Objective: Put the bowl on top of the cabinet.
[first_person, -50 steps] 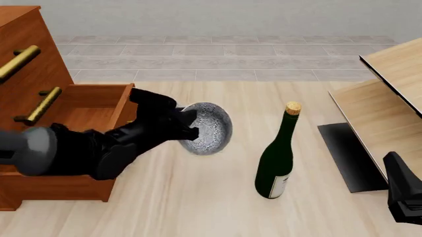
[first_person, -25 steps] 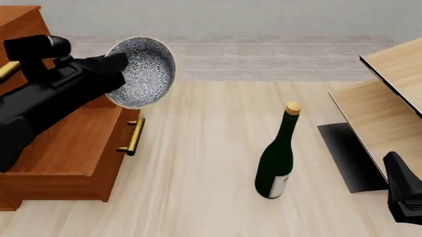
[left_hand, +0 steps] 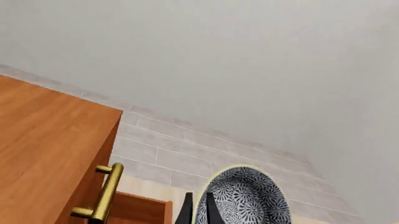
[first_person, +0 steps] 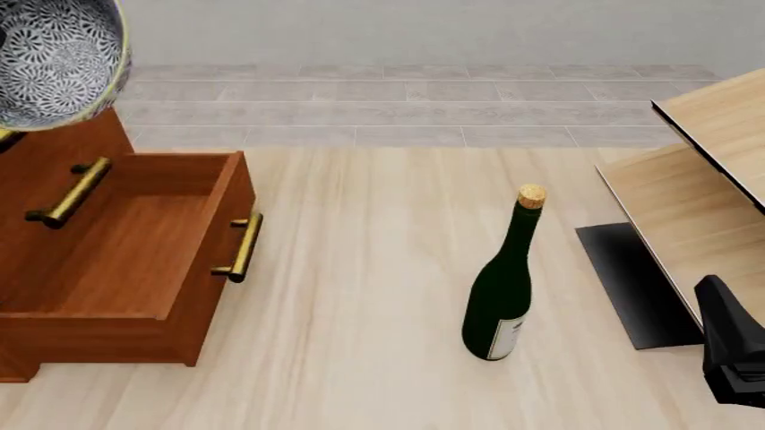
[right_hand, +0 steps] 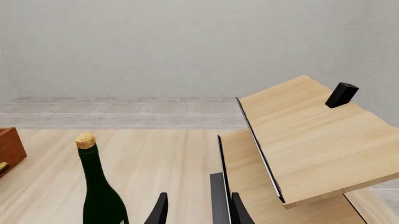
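The speckled grey-white bowl point(first_person: 50, 59) hangs tilted at the front view's top left corner, its inside facing the camera, in front of the upper part of the reddish-brown cabinet point(first_person: 42, 166). My left gripper point(left_hand: 197, 213) is shut on the rim of the bowl point(left_hand: 244, 198), beside the cabinet's flat top point(left_hand: 44, 149) in the left wrist view. The left arm itself is outside the front view. My right gripper point(right_hand: 196, 212) stands open, low at the table's right, with nothing between its fingers.
The cabinet's lower drawer point(first_person: 143, 242) stands pulled open, brass handle point(first_person: 242, 248) toward the table's middle. A green wine bottle point(first_person: 502, 291) with a cork stands upright mid-table. Pale wood panels with black edges point(first_person: 700, 179) lean at the right, close to the right arm point(first_person: 732, 354).
The left gripper has carried the bowl up and to the left, from beside the open drawer to the top left corner. The left arm has left the front view. The right arm is still.
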`<state>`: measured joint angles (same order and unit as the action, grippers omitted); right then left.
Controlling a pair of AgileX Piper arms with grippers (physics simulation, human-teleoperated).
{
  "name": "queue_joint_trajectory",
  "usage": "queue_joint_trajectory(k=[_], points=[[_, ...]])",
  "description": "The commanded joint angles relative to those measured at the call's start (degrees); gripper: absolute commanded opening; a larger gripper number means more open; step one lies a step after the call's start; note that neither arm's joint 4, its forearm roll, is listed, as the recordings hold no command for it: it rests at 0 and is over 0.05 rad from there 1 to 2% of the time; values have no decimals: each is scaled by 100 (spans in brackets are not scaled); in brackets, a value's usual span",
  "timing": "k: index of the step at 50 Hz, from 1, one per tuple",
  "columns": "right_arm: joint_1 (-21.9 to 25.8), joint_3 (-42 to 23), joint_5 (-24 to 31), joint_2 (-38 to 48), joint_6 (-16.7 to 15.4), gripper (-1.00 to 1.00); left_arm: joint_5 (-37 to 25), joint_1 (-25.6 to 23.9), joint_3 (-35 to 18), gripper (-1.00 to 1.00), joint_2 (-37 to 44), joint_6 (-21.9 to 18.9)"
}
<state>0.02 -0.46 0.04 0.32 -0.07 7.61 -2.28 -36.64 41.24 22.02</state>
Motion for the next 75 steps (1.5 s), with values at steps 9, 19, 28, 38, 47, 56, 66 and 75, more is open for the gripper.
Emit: queue_joint_trajectory(k=[9,19,28,38,47,56,66,75], points=[[0,0,0,0,-1,100,-177,1758,-335,-100,-339,788],[0,0,0,0,1,100,-17,2622,-471,-100,164,1268],[-1,0,0,0,-1,100,-141,3231,-731,-100,325,1661],[0,0,0,0,0,100,-264,3674,-752,-100,394,2057],[0,0,0,1,1,100,-338,3851,-1007,-100,928,2556],[1,0,0,0,0,100,-446,4070,-1368,-100,1311,2895],[-1,0,0,0,0,100,-558,4119,-1813,-100,1740,2978],[0,0,0,1,0,100,-586,4092,-1992,-100,2030,3017]])
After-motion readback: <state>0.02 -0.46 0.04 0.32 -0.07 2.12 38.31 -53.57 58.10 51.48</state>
